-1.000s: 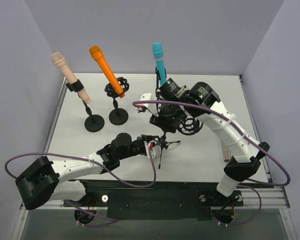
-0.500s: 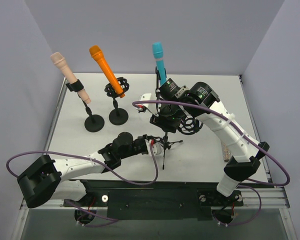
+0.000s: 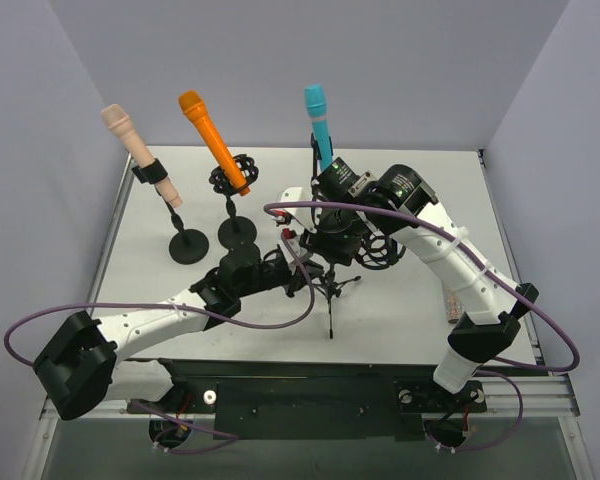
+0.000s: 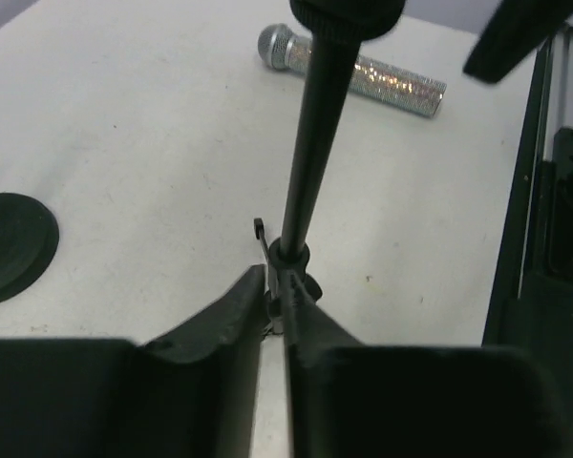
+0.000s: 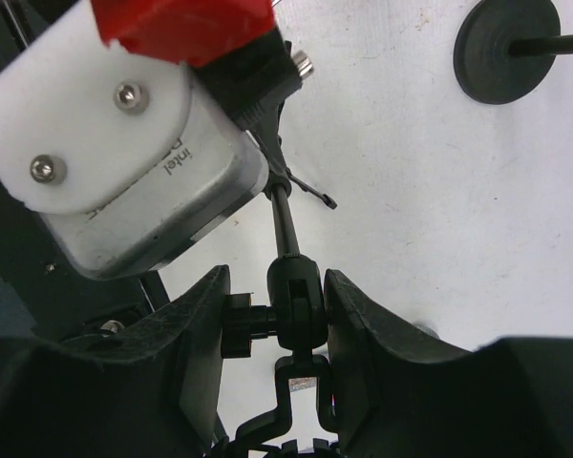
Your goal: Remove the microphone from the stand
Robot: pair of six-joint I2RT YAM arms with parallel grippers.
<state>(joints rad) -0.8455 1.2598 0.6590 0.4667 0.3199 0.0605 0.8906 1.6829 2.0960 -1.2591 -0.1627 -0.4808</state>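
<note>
While both arms meet at the tripod stand point(image 3: 332, 292), the top view shows the step in hand: adjusting the stand, whose ring mount is empty. The blue microphone stands in its clip on another stand, rising above and behind the right gripper point(image 3: 332, 238). The left gripper point(image 3: 302, 262) is lower, just beside the right one, at the stand's lower part.

From the left wrist, the fingers point(image 4: 220, 315) are slightly open at the bottom of the thin black pole point(image 4: 310, 143), right at the hub between the fingertips. The pole goes up and away from this hand. A glitter microphone point(image 4: 363, 72) lies on the table point(image 4: 124, 143) well beyond the fingertips; it is the one microphone without a stand.

From the right wrist, the two jaws stand on both sides of the swivel joint point(image 5: 296, 291) and seem to clasp it. The blue microphone is outside this view, behind the hand.

The judgement is that nothing grips a microphone now. The next move probably calls for the left hand to open wider while the right hand keeps its hold on the joint.
</note>
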